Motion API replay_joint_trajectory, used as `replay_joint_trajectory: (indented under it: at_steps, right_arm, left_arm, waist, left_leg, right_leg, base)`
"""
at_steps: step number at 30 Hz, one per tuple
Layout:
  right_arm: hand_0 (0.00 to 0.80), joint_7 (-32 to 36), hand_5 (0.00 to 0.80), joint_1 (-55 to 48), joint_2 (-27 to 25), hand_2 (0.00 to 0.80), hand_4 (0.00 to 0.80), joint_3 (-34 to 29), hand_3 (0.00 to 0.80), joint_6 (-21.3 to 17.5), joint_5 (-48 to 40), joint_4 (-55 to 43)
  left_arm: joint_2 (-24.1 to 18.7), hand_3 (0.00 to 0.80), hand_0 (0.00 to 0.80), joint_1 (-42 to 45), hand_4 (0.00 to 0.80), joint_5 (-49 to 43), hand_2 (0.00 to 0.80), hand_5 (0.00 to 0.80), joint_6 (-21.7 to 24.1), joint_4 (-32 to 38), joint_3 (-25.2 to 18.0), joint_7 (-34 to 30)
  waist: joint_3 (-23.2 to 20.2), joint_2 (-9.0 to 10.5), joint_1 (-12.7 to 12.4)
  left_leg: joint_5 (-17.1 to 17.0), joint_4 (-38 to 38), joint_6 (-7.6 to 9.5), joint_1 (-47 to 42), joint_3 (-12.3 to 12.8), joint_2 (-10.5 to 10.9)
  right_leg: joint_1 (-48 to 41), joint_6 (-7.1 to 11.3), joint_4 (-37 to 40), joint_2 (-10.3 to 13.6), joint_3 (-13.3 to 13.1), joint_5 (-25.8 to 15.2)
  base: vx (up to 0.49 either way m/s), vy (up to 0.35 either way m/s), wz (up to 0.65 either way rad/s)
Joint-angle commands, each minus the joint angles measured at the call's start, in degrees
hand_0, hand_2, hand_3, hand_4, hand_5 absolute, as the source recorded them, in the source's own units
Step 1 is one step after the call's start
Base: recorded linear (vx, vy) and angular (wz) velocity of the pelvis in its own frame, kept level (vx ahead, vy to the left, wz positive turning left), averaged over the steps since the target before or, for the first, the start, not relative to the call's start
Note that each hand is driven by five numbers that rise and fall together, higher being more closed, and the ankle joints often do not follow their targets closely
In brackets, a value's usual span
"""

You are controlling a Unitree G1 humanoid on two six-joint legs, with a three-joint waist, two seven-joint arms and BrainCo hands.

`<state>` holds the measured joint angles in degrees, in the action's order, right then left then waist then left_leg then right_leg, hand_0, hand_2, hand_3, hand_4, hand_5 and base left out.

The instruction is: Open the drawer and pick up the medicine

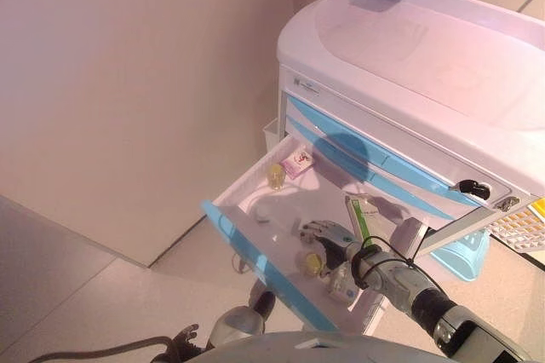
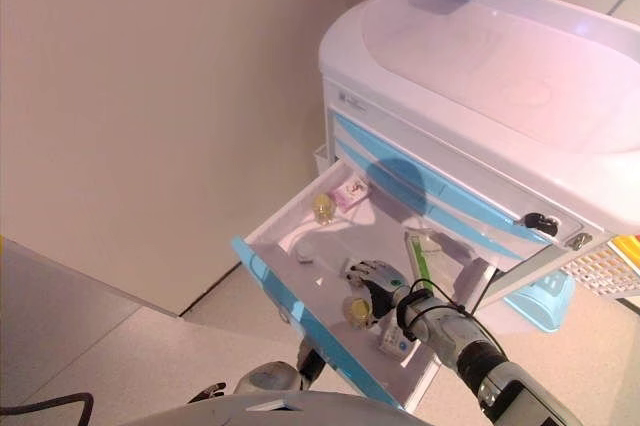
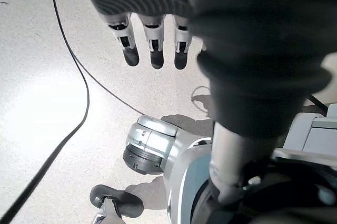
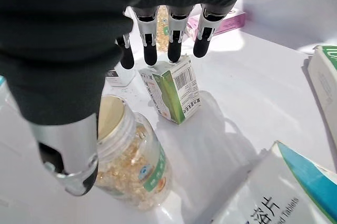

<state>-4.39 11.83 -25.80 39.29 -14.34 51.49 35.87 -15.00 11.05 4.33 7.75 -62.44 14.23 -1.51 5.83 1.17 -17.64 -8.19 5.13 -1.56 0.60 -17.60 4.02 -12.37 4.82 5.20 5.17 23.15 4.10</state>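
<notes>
The white cart's drawer, with a blue front, stands pulled out. My right hand is inside it, open, with straight fingers over a small green-and-white medicine box and its thumb beside a jar of yellow capsules. It holds nothing. The drawer also holds a pink box, a second small jar, a long green-and-white box and a blue-and-white box. My left hand hangs open over the floor, away from the cart.
The cart's white top overhangs the closed blue-fronted drawers above. A key sits in the lock. A blue bin and a pale basket hang on the cart's right side. A wall stands to the left.
</notes>
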Motion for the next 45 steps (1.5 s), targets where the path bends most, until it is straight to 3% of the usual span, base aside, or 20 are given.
replay_joint_trajectory:
  at_steps: [1, 4, 6, 24, 36, 45]
  right_arm:
    - [0.056, 3.96, 0.056, 0.22, 1.41, 0.056, 0.056, 6.10, 0.056, -2.60, -1.84, 1.01]
    - [0.066, 4.78, 0.066, 0.34, 1.21, 0.066, 0.066, 6.25, 0.066, -3.18, -2.34, 0.33]
    - [0.000, 4.49, 0.000, 0.33, 1.18, 0.000, 0.000, 6.44, 0.000, -3.23, -2.46, 0.31]
    - [0.000, 4.04, 0.000, 0.48, 0.84, 0.000, 0.000, 5.80, 0.000, -1.74, -2.75, -0.63]
    - [0.000, -5.56, 0.000, -0.12, -0.26, 0.000, 0.000, 3.31, 0.000, 1.66, 0.27, -3.66]
    - [0.000, -10.00, 0.000, -1.51, -1.85, 0.000, 0.000, 0.97, 0.000, 1.33, -0.27, -7.68]
  left_arm:
    - [0.47, 0.000, 0.000, -2.31, 0.000, -2.49, 0.000, 0.000, 1.24, -1.19, 2.28, -0.23]
    - [0.38, 0.000, 0.000, -2.24, 0.000, -2.38, 0.000, 0.000, 1.13, -0.98, 2.12, -0.26]
    - [0.33, 0.000, 0.000, -2.35, 0.000, -2.31, 0.000, 0.000, 1.01, -0.96, 2.09, -0.30]
    - [0.06, 0.000, 0.000, -2.27, 0.000, -2.56, 0.000, 0.000, 1.62, -1.31, 1.78, -0.39]
    - [0.60, 0.000, 0.000, -2.92, 0.000, -1.24, 0.000, 0.000, 0.74, -1.47, 1.89, 0.30]
    - [0.92, 0.000, 0.000, -2.70, 0.000, -0.20, 0.000, 0.000, 0.85, -1.44, 1.59, 0.54]
  waist:
    - [0.54, 1.09, -2.41]
    - [0.50, 1.16, -2.44]
    - [0.47, 1.21, -2.46]
    - [0.58, 1.71, -2.57]
    - [0.14, 1.77, -1.22]
    - [0.14, 1.65, 0.11]
  left_leg:
    - [7.42, -0.47, 2.48, -4.52, 1.60, 2.16]
    - [7.38, -0.48, 2.46, -4.42, 1.68, 2.12]
    - [7.39, -0.49, 2.46, -4.42, 1.73, 2.09]
    - [7.46, -0.56, 2.45, -4.26, 1.94, 1.93]
    - [7.66, -0.53, 2.45, -4.38, 3.03, 1.65]
    - [8.10, -0.59, 2.55, -4.50, 4.27, 1.41]
  right_leg:
    - [6.49, 0.43, -5.38, 2.89, -4.12, -2.92]
    - [6.53, 0.42, -5.34, 2.84, -4.16, -2.92]
    - [6.51, 0.41, -5.34, 2.81, -4.18, -2.90]
    - [6.49, 0.26, -5.35, 2.55, -4.33, -2.75]
    - [6.77, 0.55, -5.24, 2.34, -5.48, -3.12]
    - [6.90, 0.84, -4.79, 2.29, -6.41, -3.45]
  base:
    - [0.000, 0.000, 0.00]
    - [0.000, 0.000, 0.00]
    - [0.000, 0.000, 0.00]
    - [0.000, 0.000, 0.00]
    - [0.000, 0.000, 0.00]
    - [0.000, 0.000, 0.00]
